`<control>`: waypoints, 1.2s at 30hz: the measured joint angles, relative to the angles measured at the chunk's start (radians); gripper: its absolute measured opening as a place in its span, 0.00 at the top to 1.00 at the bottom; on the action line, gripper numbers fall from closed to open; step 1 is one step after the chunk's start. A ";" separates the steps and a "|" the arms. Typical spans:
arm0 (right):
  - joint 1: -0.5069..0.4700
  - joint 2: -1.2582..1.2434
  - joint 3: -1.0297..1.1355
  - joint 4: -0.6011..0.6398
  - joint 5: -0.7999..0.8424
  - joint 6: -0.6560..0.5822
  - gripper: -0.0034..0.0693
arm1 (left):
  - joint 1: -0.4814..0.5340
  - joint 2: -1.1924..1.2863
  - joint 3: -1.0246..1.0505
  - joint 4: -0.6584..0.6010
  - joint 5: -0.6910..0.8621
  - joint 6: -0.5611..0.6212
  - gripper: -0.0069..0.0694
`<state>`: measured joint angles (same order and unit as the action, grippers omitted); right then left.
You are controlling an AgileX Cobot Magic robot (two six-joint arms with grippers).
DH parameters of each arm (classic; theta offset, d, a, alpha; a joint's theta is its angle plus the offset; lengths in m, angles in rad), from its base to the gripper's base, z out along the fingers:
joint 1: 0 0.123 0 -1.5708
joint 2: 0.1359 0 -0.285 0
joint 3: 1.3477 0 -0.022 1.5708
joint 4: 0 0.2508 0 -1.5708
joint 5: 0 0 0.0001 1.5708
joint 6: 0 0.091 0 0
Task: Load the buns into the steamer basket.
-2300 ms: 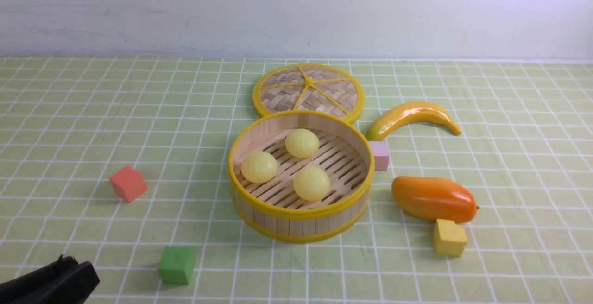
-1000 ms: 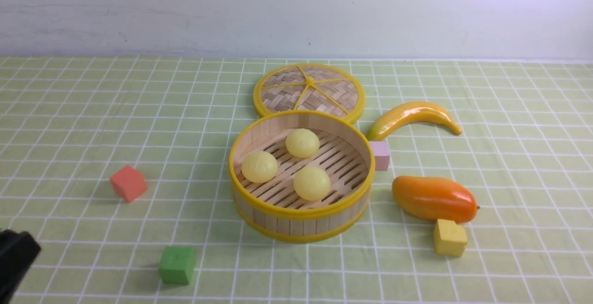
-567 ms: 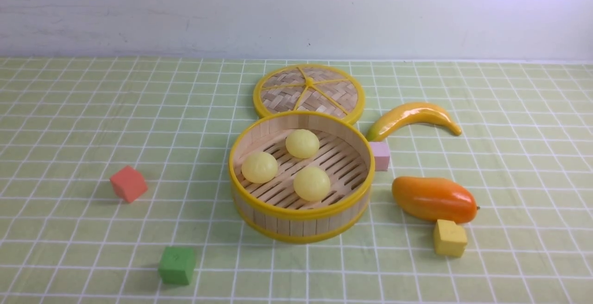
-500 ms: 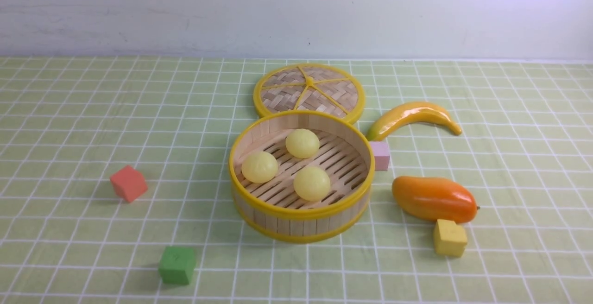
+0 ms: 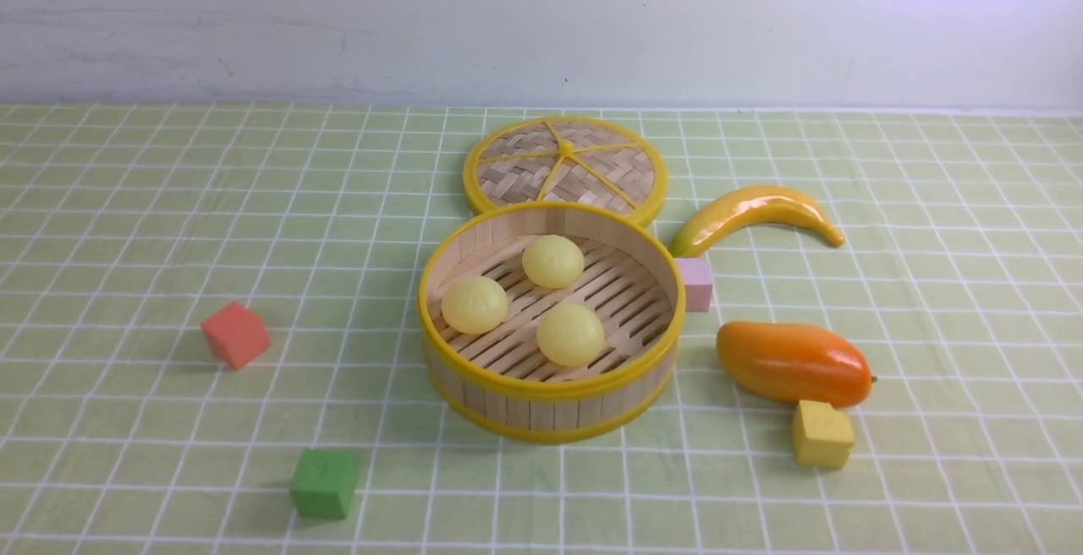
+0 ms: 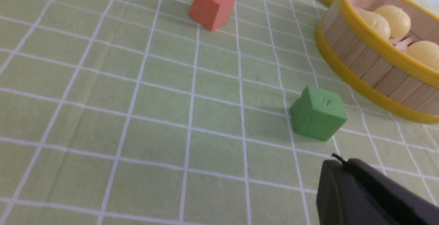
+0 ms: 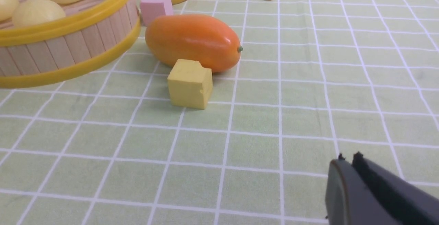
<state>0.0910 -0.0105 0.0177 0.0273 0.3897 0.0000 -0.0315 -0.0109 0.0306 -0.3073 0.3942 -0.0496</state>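
Note:
Three pale-yellow buns (image 5: 552, 261) (image 5: 475, 304) (image 5: 570, 335) lie on the slatted floor of the round steamer basket (image 5: 550, 407) at the table's middle. Neither arm shows in the front view. In the left wrist view my left gripper (image 6: 337, 161) hovers low over the cloth, shut and empty, near the green cube (image 6: 319, 112), with the basket (image 6: 363, 60) beyond it. My right gripper (image 7: 348, 158) is slightly open with nothing in it, well back from the yellow cube (image 7: 189, 83) and the basket (image 7: 68, 43).
The woven lid (image 5: 564, 166) lies flat behind the basket. A banana (image 5: 753, 208), a pink cube (image 5: 695, 282), an orange mango (image 5: 794, 363) and the yellow cube (image 5: 821, 434) sit to its right. A red cube (image 5: 235, 334) and the green cube (image 5: 323, 483) lie on the left.
My left arm has drawn back out of the front view's lower left corner, and its jaws have closed. The buns, basket and other objects have not moved.

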 joint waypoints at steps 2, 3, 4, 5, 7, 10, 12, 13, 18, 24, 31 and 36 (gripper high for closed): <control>0.000 0.000 0.000 0.000 0.000 0.000 0.91 | 0.000 0.000 0.000 -0.004 0.000 0.000 0.93; 0.000 0.000 0.000 0.000 0.000 0.000 0.91 | 0.000 0.000 0.000 -0.004 0.000 0.000 0.93; 0.000 0.000 0.000 0.000 0.000 0.000 0.90 | 0.000 0.000 0.000 -0.004 -0.001 0.000 0.93; 0.000 0.000 0.000 0.000 0.000 0.000 0.90 | 0.000 0.000 0.000 -0.004 -0.001 0.000 0.93; 0.000 0.000 0.000 0.000 0.000 0.000 0.90 | 0.000 0.000 0.000 -0.004 -0.001 0.000 0.93; 0.000 0.000 0.000 0.000 0.000 0.000 0.90 | 0.000 0.000 0.000 -0.004 -0.001 0.000 0.93; 0.000 0.000 0.000 0.000 0.000 0.000 0.89 | 0.000 0.000 0.000 -0.004 -0.001 0.000 0.93; 0.000 0.000 0.000 0.000 0.000 0.000 0.89 | 0.000 0.000 0.000 -0.004 -0.002 0.000 0.93; 0.000 0.000 0.000 0.000 -0.001 0.000 0.88 | 0.000 0.000 0.000 -0.004 -0.002 0.000 0.93; 0.000 0.000 0.000 0.000 -0.001 0.000 0.87 | 0.000 0.000 0.000 -0.004 -0.002 0.000 0.93; 0.000 0.000 0.000 0.000 -0.001 0.000 0.85 | 0.000 0.000 0.000 -0.004 -0.002 0.000 0.93; 0.000 0.000 0.000 0.000 -0.001 0.000 0.85 | 0.000 0.000 0.000 -0.004 -0.002 0.000 0.92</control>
<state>0.0910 -0.0105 0.0177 0.0268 0.3892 0.0000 -0.0311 -0.0109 0.0306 -0.3109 0.3922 -0.0496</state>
